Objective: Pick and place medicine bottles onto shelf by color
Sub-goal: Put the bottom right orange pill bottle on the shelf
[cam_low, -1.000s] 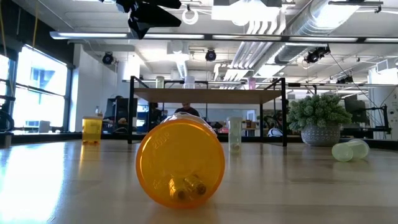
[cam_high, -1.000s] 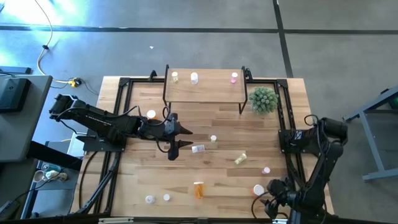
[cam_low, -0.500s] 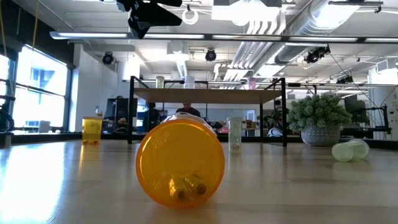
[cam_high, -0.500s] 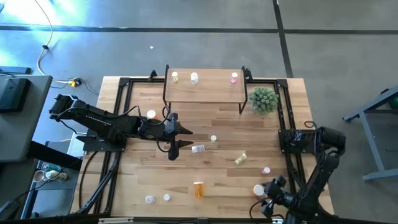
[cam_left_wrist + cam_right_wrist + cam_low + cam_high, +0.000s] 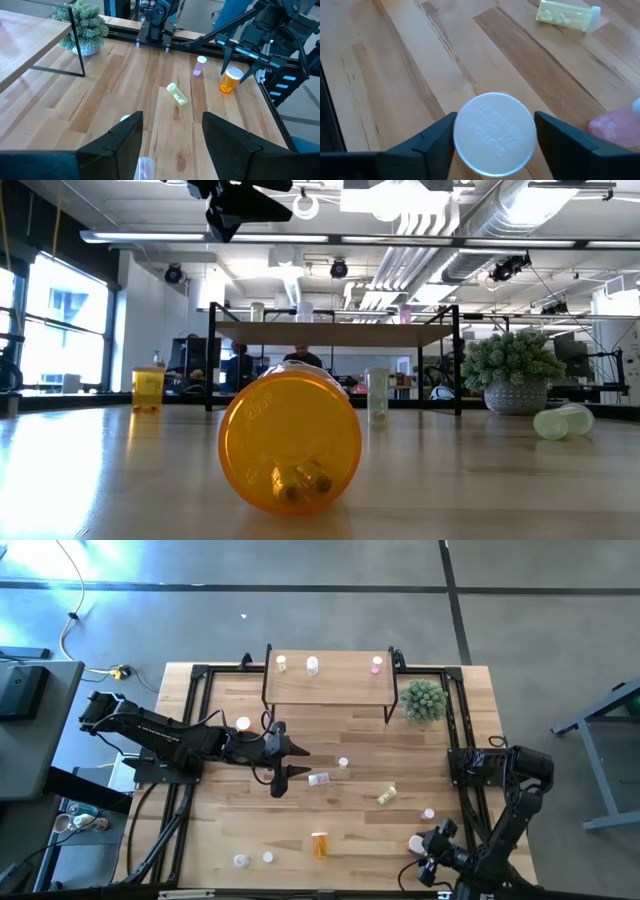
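My right gripper (image 5: 495,119) is open at the table's near right. Its fingers stand on either side of the white cap (image 5: 495,134) of an upright orange bottle (image 5: 230,82). My left gripper (image 5: 290,764) is open and empty above the table's middle, with a clear bottle (image 5: 318,779) lying just to its right. The shelf (image 5: 330,685) stands at the far edge with a yellowish, a white and a pink bottle (image 5: 376,664) upright on it. A yellow-green bottle (image 5: 387,794) and another orange one (image 5: 319,844) lie on their sides on the table. My right gripper comes at the orange bottle from above, slanting down, one finger (image 5: 437,137) on each side of its white cap. I cannot tell whether the fingers touch the cap. The bottle stands upright on the table.
A green spiky plant (image 5: 423,700) stands by the shelf's right leg. A pink bottle (image 5: 428,813) stands close to my right gripper. Small white bottles stand at the near left and the middle (image 5: 343,762), and an orange one with a white cap at the far left. Black frame rails run along both table sides.
My right gripper has moved a little lower and closed somewhat at the upright orange bottle, fingers on either side of its cap. The bottles have stayed where they were.
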`<action>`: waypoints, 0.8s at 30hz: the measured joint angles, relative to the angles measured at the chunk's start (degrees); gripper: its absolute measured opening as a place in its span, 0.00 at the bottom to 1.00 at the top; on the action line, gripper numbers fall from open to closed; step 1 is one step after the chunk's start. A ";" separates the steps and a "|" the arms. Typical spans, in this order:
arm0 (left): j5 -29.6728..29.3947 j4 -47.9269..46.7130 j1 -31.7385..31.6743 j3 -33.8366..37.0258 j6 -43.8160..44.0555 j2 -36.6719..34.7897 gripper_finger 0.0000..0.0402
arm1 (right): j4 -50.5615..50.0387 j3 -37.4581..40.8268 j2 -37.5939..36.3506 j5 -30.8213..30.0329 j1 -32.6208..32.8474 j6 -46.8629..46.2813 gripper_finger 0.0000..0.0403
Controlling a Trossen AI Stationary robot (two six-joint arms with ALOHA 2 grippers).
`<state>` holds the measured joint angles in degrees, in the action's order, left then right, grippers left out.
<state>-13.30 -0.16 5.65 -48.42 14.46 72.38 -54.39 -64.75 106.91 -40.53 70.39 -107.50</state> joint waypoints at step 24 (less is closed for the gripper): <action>0.77 -0.07 -4.79 0.00 -2.68 -0.01 0.49 | 4.27 -0.01 -0.09 -0.42 -5.57 4.30 0.48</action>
<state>-12.53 -0.23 0.86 -48.42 11.78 72.37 -50.12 -64.76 106.83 -40.95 64.82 -103.21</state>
